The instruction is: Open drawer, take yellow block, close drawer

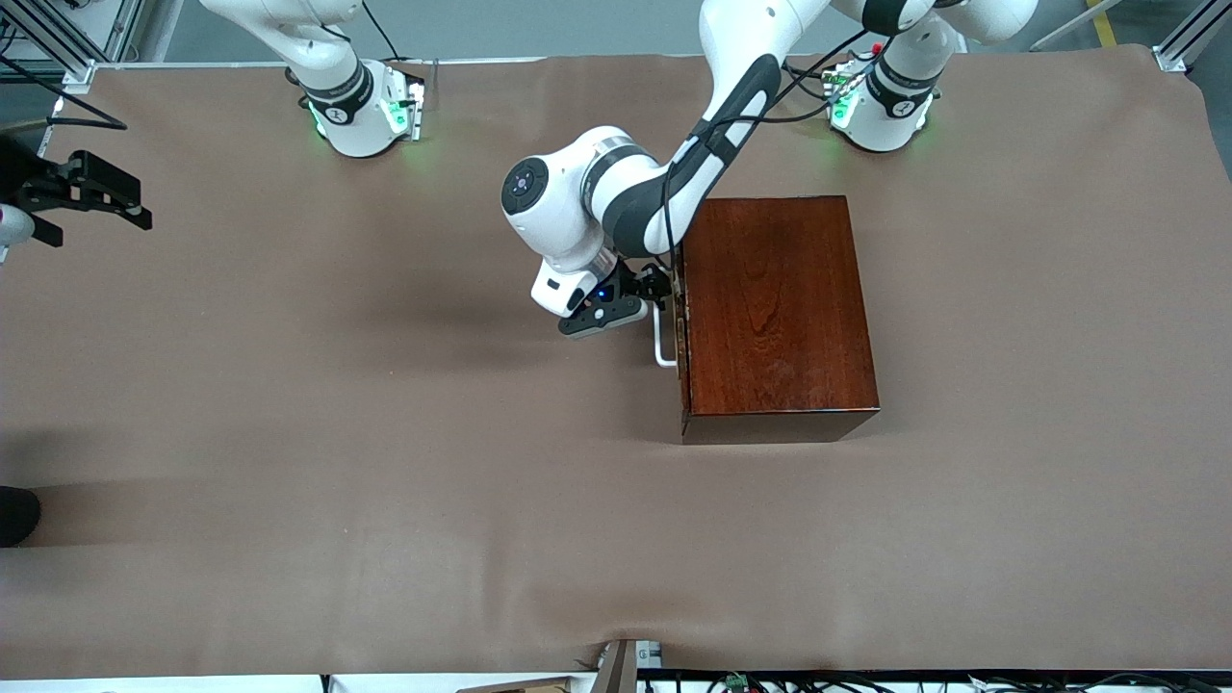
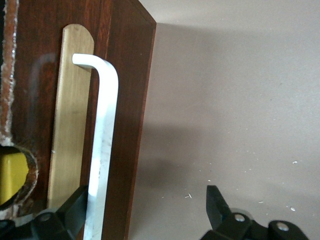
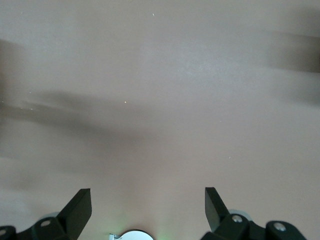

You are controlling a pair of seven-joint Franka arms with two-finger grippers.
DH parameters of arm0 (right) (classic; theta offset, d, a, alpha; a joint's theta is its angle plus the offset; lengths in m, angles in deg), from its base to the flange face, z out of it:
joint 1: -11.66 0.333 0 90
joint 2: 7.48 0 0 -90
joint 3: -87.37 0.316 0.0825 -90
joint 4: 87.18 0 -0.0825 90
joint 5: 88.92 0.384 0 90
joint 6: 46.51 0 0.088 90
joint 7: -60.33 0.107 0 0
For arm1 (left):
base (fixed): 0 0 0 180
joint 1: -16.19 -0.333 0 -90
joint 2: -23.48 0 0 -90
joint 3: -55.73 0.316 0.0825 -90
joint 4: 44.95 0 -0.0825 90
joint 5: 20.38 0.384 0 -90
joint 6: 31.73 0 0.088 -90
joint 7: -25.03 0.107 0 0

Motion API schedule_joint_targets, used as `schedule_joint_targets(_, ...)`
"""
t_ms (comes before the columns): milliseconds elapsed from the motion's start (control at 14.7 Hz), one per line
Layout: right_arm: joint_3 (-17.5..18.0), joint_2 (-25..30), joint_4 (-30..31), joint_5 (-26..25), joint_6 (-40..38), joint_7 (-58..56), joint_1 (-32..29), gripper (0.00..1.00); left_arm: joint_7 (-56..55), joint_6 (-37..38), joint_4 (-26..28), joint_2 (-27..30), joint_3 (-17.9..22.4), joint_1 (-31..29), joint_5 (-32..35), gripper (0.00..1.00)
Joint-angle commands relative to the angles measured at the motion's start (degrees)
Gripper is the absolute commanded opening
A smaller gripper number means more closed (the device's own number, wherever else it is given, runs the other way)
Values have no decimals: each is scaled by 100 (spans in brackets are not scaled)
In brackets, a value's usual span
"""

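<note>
Straddling white handle [image 2: 102, 145] of shut drawer [image 1: 680, 327]: left gripper [image 2: 145, 212], fingers spread, unclenched. Yellow block [image 2: 11, 177] only partly glimpsed through hole in drawer front. Right gripper [image 1: 82, 192] waiting spread wide, cut off at table's edge.

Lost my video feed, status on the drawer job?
Left gripper open, straddling the drawer's white handle, not yet clamped. Drawer shut; yellow block glimpsed through a hole in its front. Right gripper open, waiting over bare table. Nothing in the way.
</note>
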Motion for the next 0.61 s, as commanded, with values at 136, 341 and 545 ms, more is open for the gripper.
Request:
schedule_joint_targets(136, 89, 32, 17, 23, -14, -58, -143, 100, -400, -628, -190, -147, -39, 193, -151, 100)
schedule_joint_targets(341, 81, 32, 26, 23, -14, -58, -143, 100, -645, -803, -190, -147, -127, 202, -151, 100)
schedule_joint_targets(545, 89, -12, 8, 40, -23, -58, -161, 100, -768, -962, -190, -147, -197, 228, -143, 100)
